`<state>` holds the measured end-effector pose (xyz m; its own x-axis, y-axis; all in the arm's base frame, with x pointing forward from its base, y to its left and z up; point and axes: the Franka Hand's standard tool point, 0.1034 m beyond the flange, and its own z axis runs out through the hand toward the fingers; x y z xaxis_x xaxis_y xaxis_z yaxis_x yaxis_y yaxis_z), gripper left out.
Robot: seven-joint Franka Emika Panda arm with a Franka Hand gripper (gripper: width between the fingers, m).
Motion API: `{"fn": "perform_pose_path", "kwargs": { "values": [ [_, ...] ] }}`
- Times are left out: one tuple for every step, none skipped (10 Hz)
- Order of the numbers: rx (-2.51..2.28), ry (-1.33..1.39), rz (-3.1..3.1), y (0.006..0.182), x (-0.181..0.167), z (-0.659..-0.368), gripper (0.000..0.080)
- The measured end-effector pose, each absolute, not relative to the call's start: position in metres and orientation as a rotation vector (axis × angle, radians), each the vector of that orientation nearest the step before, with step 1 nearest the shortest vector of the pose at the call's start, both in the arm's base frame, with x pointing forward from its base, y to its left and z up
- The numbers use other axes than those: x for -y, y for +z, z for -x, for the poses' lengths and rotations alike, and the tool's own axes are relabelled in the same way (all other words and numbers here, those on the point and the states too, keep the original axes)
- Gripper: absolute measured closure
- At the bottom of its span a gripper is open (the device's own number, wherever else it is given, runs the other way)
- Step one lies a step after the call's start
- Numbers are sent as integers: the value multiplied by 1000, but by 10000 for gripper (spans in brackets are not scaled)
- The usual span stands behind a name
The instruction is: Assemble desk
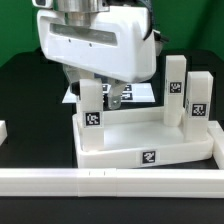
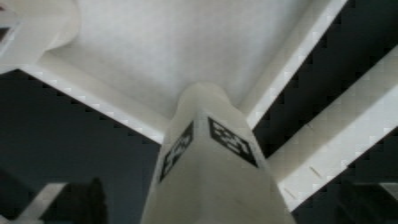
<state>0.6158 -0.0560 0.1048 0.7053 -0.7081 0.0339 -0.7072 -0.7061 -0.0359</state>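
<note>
The white desk tabletop [image 1: 130, 135] lies tray-like near the front of the table. Four white tagged legs stand in its corners: two at the exterior view's left [image 1: 92, 108] and two at its right [image 1: 176, 92] [image 1: 199, 100]. My gripper [image 1: 97, 92] hangs straight over the front left leg, with a finger on each side of its top. In the wrist view the leg [image 2: 222, 150] fills the middle and runs down to the tabletop [image 2: 178, 50]. The dark fingers [image 2: 68, 200] stand well apart from the leg, so my gripper [image 2: 217, 205] is open.
A long low white rail [image 1: 110, 180] runs along the front edge, just before the tabletop. The marker board [image 1: 145, 97] lies behind the tabletop, partly hidden by the arm. A small white part [image 1: 3, 130] shows at the exterior view's left edge. The table is black.
</note>
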Motion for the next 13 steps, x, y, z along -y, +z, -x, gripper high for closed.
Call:
{"fn": "perform_pose_path", "kwargs": {
  "values": [
    [-995, -82, 2977, 107, 57, -618, 150],
    [-857, -85, 3024, 108, 57, -619, 150],
    [-775, -86, 3048, 107, 56, -619, 150],
    [-619, -85, 3093, 107, 57, -619, 150],
    [-512, -85, 3116, 108, 58, -619, 150],
    [-402, -85, 3135, 108, 59, -619, 150],
    [-347, -85, 3142, 108, 59, -619, 150],
    [-231, -82, 3161, 108, 60, -619, 150],
    [-171, -80, 3171, 108, 60, -619, 150],
    [-67, -77, 3178, 108, 61, -618, 150],
    [-44, -76, 3179, 108, 61, -618, 150],
    [-39, -75, 3179, 108, 61, -618, 278],
    [-45, -75, 3179, 108, 61, -618, 412]
  ]
}}
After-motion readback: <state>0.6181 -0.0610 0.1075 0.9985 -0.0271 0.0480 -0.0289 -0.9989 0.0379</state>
